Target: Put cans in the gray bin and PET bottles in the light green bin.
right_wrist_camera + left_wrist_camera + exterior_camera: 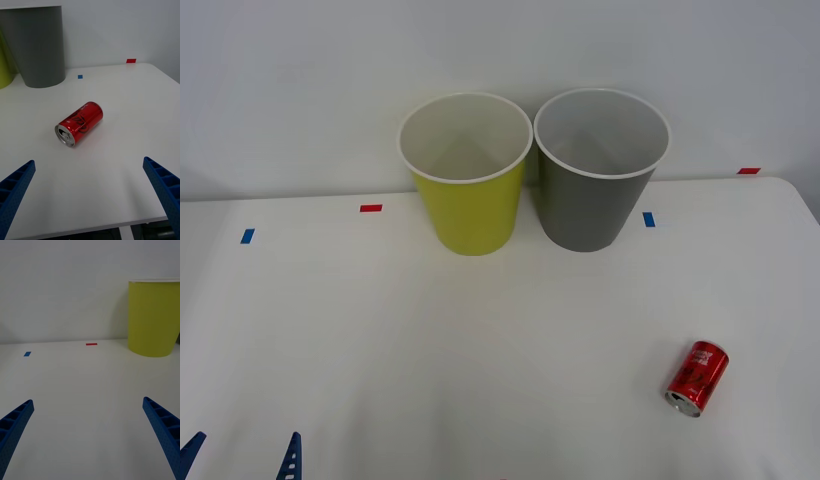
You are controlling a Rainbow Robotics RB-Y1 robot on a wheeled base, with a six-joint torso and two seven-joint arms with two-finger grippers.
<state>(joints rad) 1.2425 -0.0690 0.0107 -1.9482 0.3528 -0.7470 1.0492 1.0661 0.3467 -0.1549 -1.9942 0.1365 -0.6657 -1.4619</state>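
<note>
A small red can (697,377) lies on its side at the table's front right, silver top toward me. In the right wrist view the can (79,123) rests just ahead of my open right gripper (89,160), whose blue fingers (17,187) hold nothing. The gray bin (585,210) stands upright at the back, right of the light green bin (470,215), and the two nearly touch. My left gripper (246,440) sits open at the table's front left, far from the light green bin (153,318). PET bottles are out of view.
The white table (430,330) carries small tape marks: blue (247,236), red (370,208), blue (648,219) and red (748,171). A pale wall rises right behind the bins. The table's front edge (93,225) runs close under my right gripper.
</note>
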